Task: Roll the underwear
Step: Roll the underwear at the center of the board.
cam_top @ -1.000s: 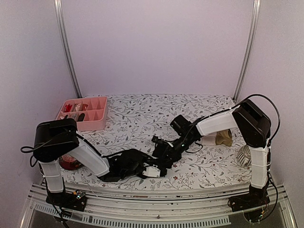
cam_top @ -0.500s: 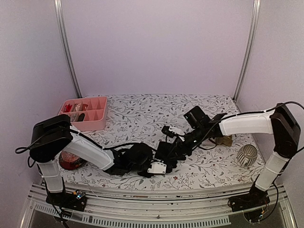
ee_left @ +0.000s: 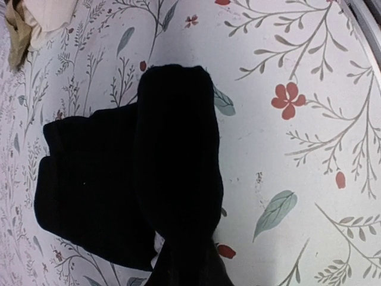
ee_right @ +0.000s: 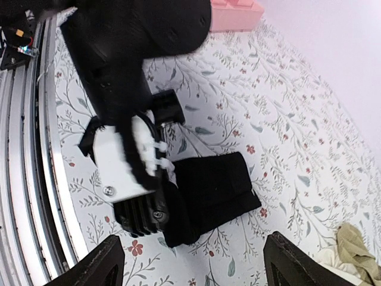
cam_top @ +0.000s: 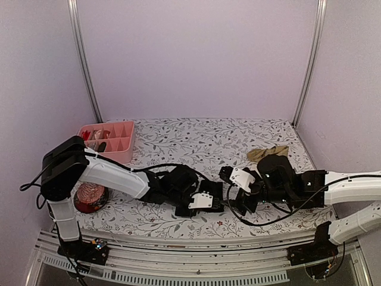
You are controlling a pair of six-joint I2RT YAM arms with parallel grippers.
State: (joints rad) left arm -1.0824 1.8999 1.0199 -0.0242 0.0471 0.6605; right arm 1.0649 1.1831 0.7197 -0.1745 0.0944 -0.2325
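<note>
The black underwear [ee_right: 217,187] lies folded into a thick bundle on the floral tablecloth, near the front middle [cam_top: 215,190]. My left gripper [ee_left: 184,265] is shut on its rolled near edge [ee_left: 178,155]; the right wrist view shows that gripper [ee_right: 169,199] clamped at the bundle's left end. Raised over the table just right of the bundle, my right gripper [ee_right: 196,268] hovers open, its fingers [ee_right: 104,268] wide apart and nothing between them. It shows in the top view too [cam_top: 236,199]. The tan underwear [cam_top: 268,153] lies crumpled behind the right arm [ee_right: 357,244].
A pink divided tray [cam_top: 107,141] with small items stands at the back left. A red bowl [cam_top: 89,196] sits by the left arm's base. The table's front rail [cam_top: 196,244] runs close below both grippers.
My right gripper has opened, let go of the black underwear and swung back to the right and up. The left gripper has stayed almost in place with the bundle.
</note>
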